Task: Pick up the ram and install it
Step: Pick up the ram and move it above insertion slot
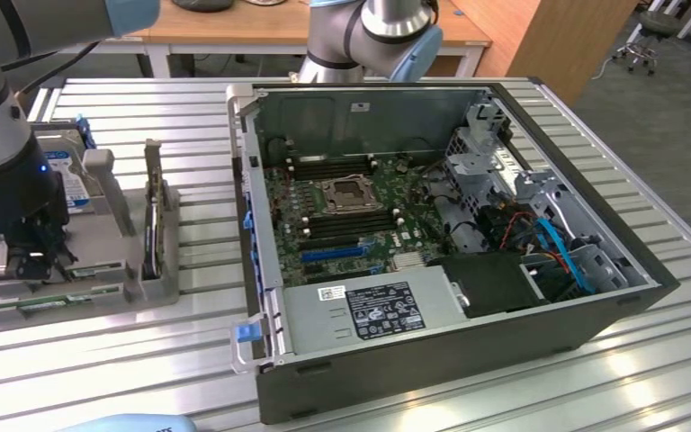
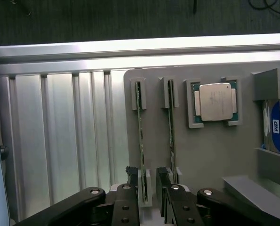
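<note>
**A:** Which step is this, would you say?

**B:** The pick-up, and by my reading the grasp isn't made yet. The hand (image 2: 148, 183) hangs low over the grey holder (image 2: 210, 155) on the slatted desk (image 2: 60, 141). Its fingers (image 2: 132, 190) are apart, one on each side of one end of the ram (image 2: 140, 136).

**A:** Which ram? There are two sticks.

**B:** The one farther from the CPU chip (image 2: 215, 101). It stands upright on edge in its slot, with small posts at both ends. The second stick (image 2: 170, 127) runs parallel just beside it, and one finger appears to sit between the two.

**A:** Any contact?

**B:** I can't tell for sure. One pad looks very close to the board's face. The other shows a gap, with a holder post in it. Nothing is clamped.

**A:** And the install side?

**B:** Untouched, as far as I can judge. The open computer case (image 1: 502, 351) sits well apart on the exterior view's right with its motherboard (image 1: 345, 207) exposed. I can't tell whether its memory slots are free.

**A:** What does the grasp call for?

**B:** Closing squarely on the thin board, with the pads on its flat faces rather than on the post, and without nudging the neighbouring stick. A skewed grip would likely make it bind in the slot.
</note>
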`<move>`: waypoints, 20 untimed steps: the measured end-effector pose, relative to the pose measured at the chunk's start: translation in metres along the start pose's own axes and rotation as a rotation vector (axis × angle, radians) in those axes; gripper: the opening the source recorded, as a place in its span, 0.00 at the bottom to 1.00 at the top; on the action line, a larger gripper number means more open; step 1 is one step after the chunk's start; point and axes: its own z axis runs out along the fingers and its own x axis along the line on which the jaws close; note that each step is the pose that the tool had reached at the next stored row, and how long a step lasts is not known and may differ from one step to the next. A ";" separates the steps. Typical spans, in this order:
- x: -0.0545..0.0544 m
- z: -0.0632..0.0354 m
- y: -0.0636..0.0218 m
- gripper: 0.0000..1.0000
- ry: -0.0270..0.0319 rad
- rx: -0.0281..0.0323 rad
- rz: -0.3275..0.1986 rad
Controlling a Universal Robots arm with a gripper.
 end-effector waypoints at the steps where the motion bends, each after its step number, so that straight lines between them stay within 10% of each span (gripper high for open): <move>1: 0.000 0.0005 0.0000 0.29 0.0003 -0.0003 0.000; 20: 0.000 0.0160 -0.0005 0.29 0.0003 -0.0003 0.000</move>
